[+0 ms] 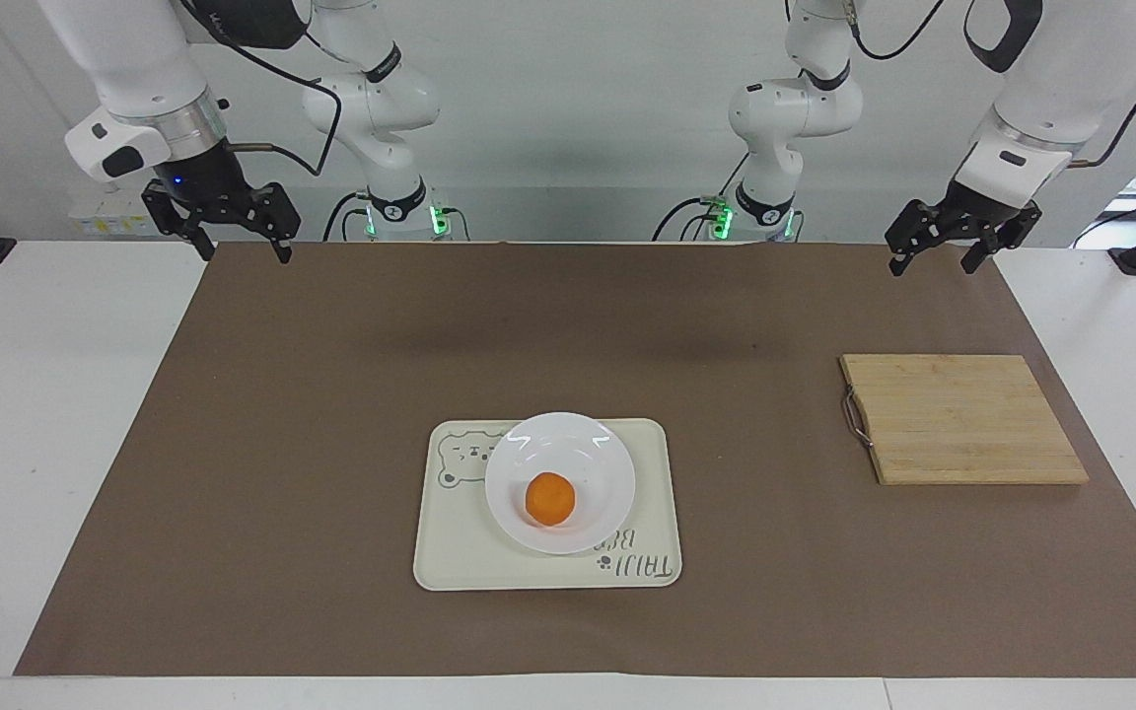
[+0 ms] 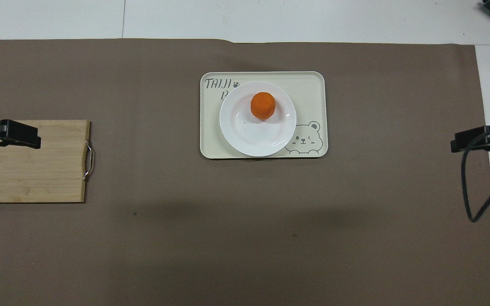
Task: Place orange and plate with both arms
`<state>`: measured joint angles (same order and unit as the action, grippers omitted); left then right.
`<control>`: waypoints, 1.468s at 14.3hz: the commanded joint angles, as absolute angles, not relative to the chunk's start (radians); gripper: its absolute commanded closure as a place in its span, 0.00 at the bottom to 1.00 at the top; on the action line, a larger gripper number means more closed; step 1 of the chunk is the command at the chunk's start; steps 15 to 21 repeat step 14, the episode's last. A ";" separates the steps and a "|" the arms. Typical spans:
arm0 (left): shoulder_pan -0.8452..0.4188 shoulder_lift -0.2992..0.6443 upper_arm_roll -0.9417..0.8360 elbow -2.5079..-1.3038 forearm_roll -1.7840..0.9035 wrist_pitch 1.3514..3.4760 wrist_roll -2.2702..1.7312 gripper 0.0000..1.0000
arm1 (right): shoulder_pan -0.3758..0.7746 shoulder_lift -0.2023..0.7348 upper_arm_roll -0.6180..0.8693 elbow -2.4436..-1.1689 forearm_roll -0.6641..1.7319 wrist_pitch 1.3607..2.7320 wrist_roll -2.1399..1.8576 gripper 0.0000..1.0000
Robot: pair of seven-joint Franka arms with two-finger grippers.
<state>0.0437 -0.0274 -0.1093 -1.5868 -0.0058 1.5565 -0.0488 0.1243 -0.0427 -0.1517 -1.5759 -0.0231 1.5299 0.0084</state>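
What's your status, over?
Left gripper and right gripper open, empty, raised at the robots' end of the table. Orange on plate, plate on tray. Nothing in the way.

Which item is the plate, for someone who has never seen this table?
On the brown mat, find the cream tray with a bear drawing, lying mid-table. The plate sits on that tray, toward its lettered end. It is the only round, glossy white dish, and it has the orange on it; the wooden cutting board toward the left arm's end is bare.
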 commanded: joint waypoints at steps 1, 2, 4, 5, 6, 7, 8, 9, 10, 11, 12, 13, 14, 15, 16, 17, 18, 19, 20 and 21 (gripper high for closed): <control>0.052 -0.035 -0.110 -1.583 -0.014 1.539 -0.043 0.00 | 0.124 -0.046 -0.146 -1.536 -0.014 1.488 -0.002 0.00; 0.052 -0.035 -0.110 -1.583 -0.015 1.539 -0.043 0.00 | 0.124 -0.046 -0.146 -1.536 -0.017 1.489 -0.002 0.00; 0.052 -0.035 -0.110 -1.583 -0.015 1.539 -0.043 0.00 | 0.123 -0.048 -0.146 -1.537 -0.009 1.494 -0.002 0.00; 0.052 -0.035 -0.110 -1.583 -0.015 1.539 -0.043 0.00 | 0.123 -0.048 -0.146 -1.537 -0.012 1.493 -0.002 0.00; 0.052 -0.035 -0.110 -1.583 -0.014 1.539 -0.043 0.00 | 0.124 -0.048 -0.146 -1.537 -0.009 1.491 -0.003 0.00; 0.052 -0.035 -0.110 -1.583 -0.015 1.539 -0.043 0.00 | 0.123 -0.048 -0.146 -1.537 -0.011 1.485 -0.003 0.00; 0.052 -0.037 -0.110 -1.583 -0.015 1.539 -0.043 0.00 | 0.123 -0.049 -0.147 -1.536 -0.009 1.480 -0.003 0.00; 0.052 -0.035 -0.110 -1.583 -0.015 1.539 -0.043 0.00 | 0.123 -0.051 -0.146 -1.539 -0.009 1.479 -0.003 0.00; 0.052 -0.035 -0.110 -1.583 -0.015 1.539 -0.043 0.00 | 0.124 -0.051 -0.146 -1.539 -0.009 1.479 -0.003 0.00; 0.052 -0.035 -0.110 -1.583 -0.014 1.537 -0.043 0.00 | 0.123 -0.051 -0.147 -1.539 -0.009 1.479 -0.003 0.00; 0.052 -0.037 -0.110 -1.583 -0.015 1.539 -0.043 0.00 | 0.123 -0.051 -0.147 -1.540 -0.009 1.479 -0.003 0.00; 0.052 -0.035 -0.110 -1.583 -0.015 1.539 -0.043 0.00 | 0.123 -0.055 -0.146 -1.546 -0.009 1.479 -0.005 0.00; 0.052 -0.035 -0.110 -1.583 -0.014 1.539 -0.043 0.00 | 0.124 -0.064 -0.146 -1.555 -0.009 1.477 -0.009 0.00; 0.052 -0.035 -0.110 -1.583 -0.014 1.539 -0.043 0.00 | 0.124 -0.064 -0.146 -1.555 -0.009 1.477 -0.009 0.00; 0.052 -0.035 -0.110 -1.583 -0.014 1.539 -0.043 0.00 | 0.124 -0.064 -0.146 -1.555 -0.009 1.477 -0.009 0.00; 0.052 -0.035 -0.110 -1.583 -0.014 1.539 -0.043 0.00 | 0.124 -0.064 -0.146 -1.555 -0.009 1.477 -0.009 0.00; 0.052 -0.035 -0.110 -1.583 -0.014 1.539 -0.043 0.00 | 0.124 -0.064 -0.146 -1.555 -0.009 1.477 -0.009 0.00; 0.052 -0.035 -0.110 -1.583 -0.014 1.539 -0.043 0.00 | 0.124 -0.064 -0.146 -1.555 -0.009 1.477 -0.009 0.00; 0.052 -0.035 -0.110 -1.583 -0.014 1.539 -0.043 0.00 | 0.124 -0.064 -0.146 -1.555 -0.009 1.477 -0.009 0.00; 0.052 -0.035 -0.110 -1.583 -0.014 1.539 -0.043 0.00 | 0.124 -0.064 -0.146 -1.555 -0.009 1.477 -0.009 0.00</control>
